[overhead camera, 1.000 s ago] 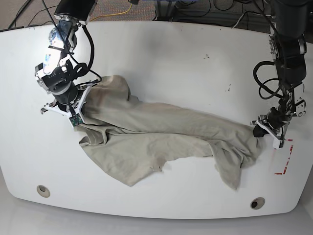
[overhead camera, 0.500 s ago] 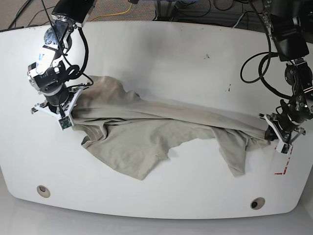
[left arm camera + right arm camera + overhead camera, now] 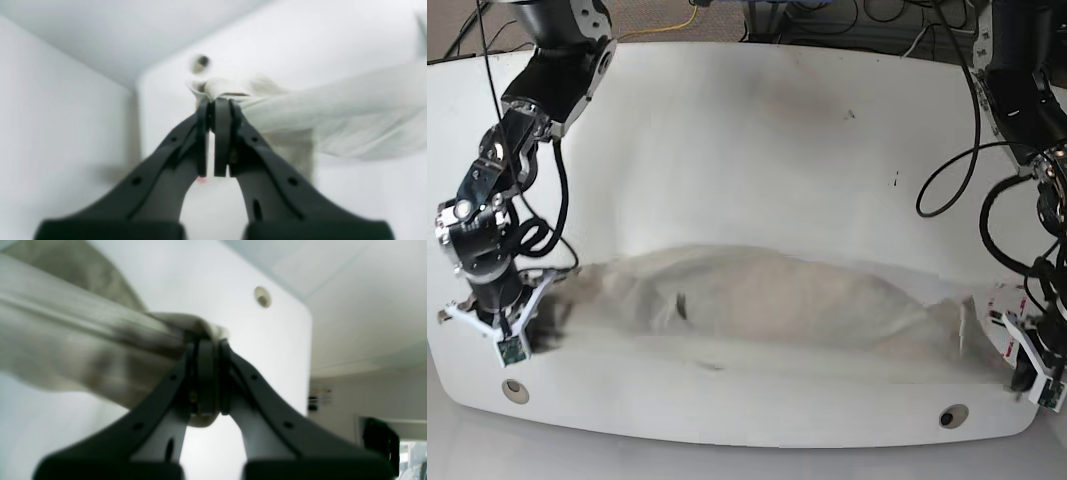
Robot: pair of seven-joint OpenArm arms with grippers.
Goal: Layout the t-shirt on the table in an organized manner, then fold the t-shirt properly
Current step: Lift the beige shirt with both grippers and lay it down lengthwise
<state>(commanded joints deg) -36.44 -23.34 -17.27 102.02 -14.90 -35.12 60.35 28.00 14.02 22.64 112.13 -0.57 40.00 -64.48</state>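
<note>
I see the t-shirt stretched across the lower part of the base frame, blurred, over the white table. My right gripper at lower left is clenched on one end; my left gripper at lower right pinches the other.

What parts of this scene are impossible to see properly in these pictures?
- Base view: the t-shirt is motion-blurred, so sleeves and collar can't be told apart.
- Base view: the left gripper sits at the frame's edge, partly cut off.
- Right wrist view: the right gripper hides the pinched cloth.
- Left wrist view: the table is out of focus.
</note>
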